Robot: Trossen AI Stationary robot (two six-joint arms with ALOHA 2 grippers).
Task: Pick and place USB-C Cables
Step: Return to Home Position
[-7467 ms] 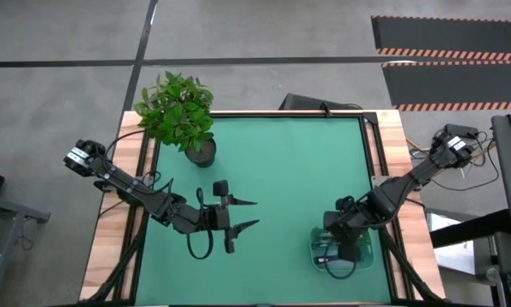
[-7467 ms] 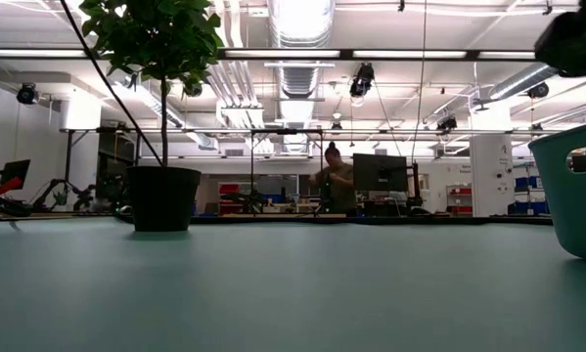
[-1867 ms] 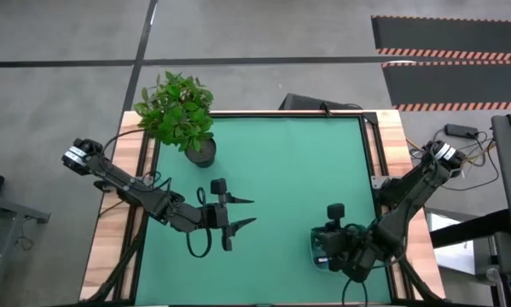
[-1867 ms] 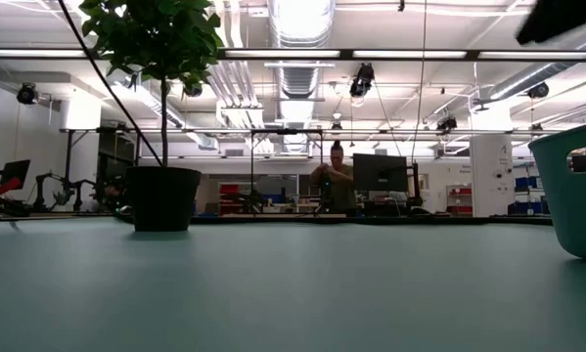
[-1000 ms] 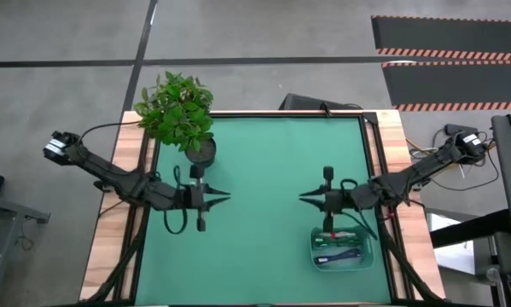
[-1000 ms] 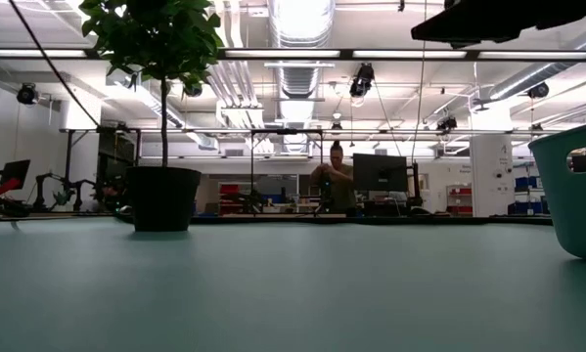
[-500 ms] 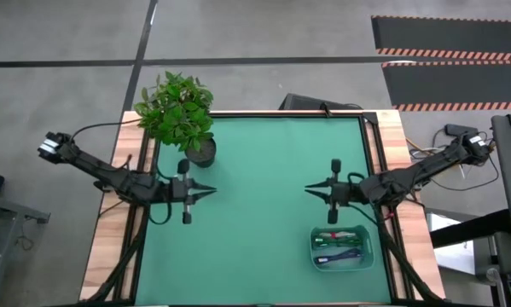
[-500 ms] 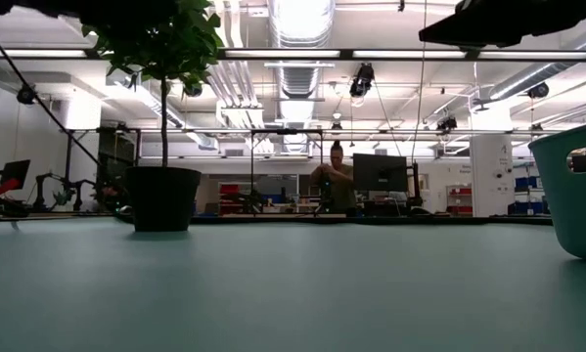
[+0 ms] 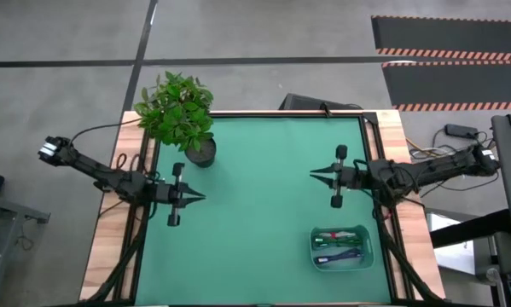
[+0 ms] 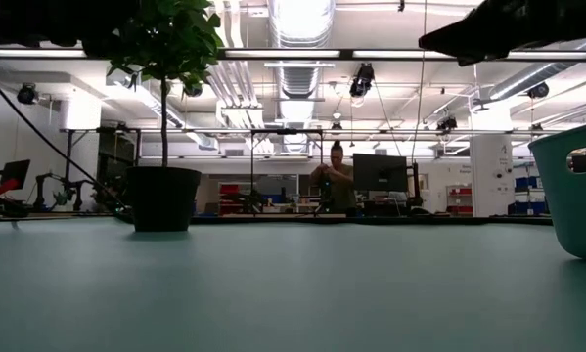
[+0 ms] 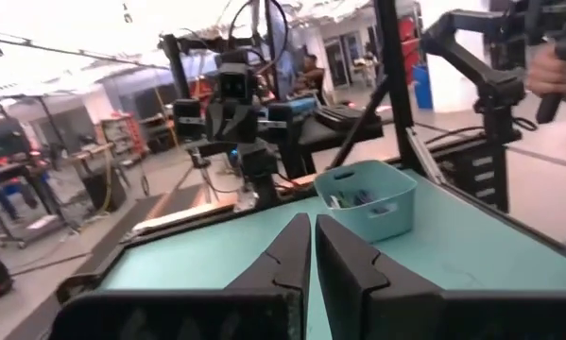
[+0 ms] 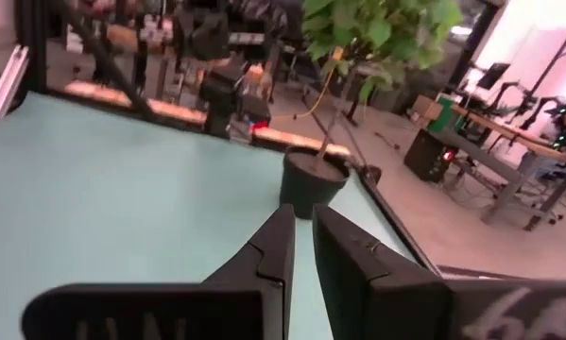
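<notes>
Right hand (image 9: 313,175), clenched on nothing, hangs over the desk (image 9: 264,145) in the high view. It is nearer than the equally clenched, empty left hand (image 9: 200,195) to the bin (image 9: 343,228), where the USB-C Cables (image 9: 340,246) lie along its length. In the low view the bin wall (image 10: 576,196) hides them. The left wrist view shows the bin (image 11: 372,212) ahead, well apart. The right wrist view faces the potted plant (image 12: 313,181). Since half a second ago, both hands have drawn outward.

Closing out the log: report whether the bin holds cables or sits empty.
Not empty: the high view shows several coloured USB-C cables lying inside the bin; their exact count cannot be told.
</notes>
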